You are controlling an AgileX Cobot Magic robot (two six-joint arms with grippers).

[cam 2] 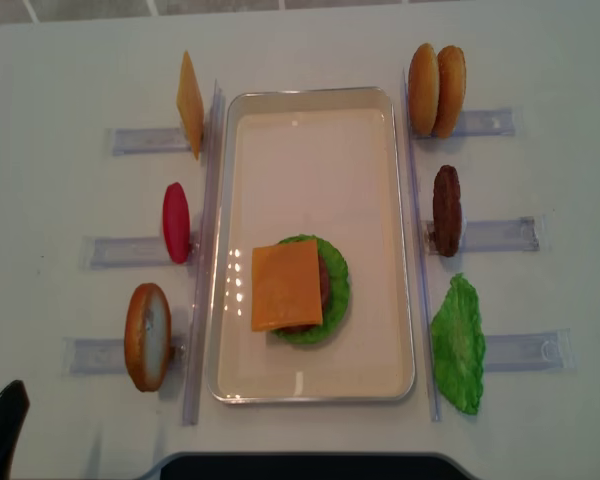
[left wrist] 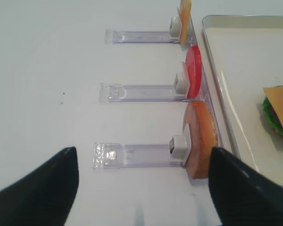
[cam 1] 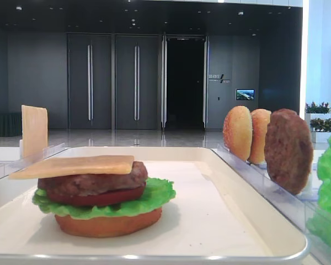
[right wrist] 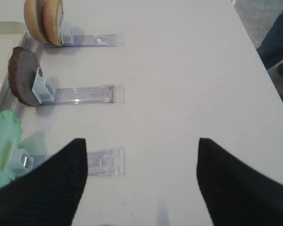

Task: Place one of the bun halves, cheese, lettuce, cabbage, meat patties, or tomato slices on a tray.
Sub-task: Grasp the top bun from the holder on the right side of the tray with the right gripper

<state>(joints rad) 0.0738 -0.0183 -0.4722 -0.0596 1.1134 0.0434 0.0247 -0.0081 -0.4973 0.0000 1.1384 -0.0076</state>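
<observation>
Left hand [left wrist: 141,188], spread and empty, hovered nearest the upright bun half [left wrist: 202,140], which stood edge-on just ahead beside the tray [left wrist: 226,117].

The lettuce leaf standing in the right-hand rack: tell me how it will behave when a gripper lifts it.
The lettuce looks thin and ruffled, so it will probably flex or droop rather than stay stiff. It likely weighs little for its spread. Its wavy edge gives open jaws something to catch, though a thin sheet may slip if pinched near the rim. It stands against its holder rack.

Both grippers' fingers [left wrist: 37,188] spread — empty.
</observation>
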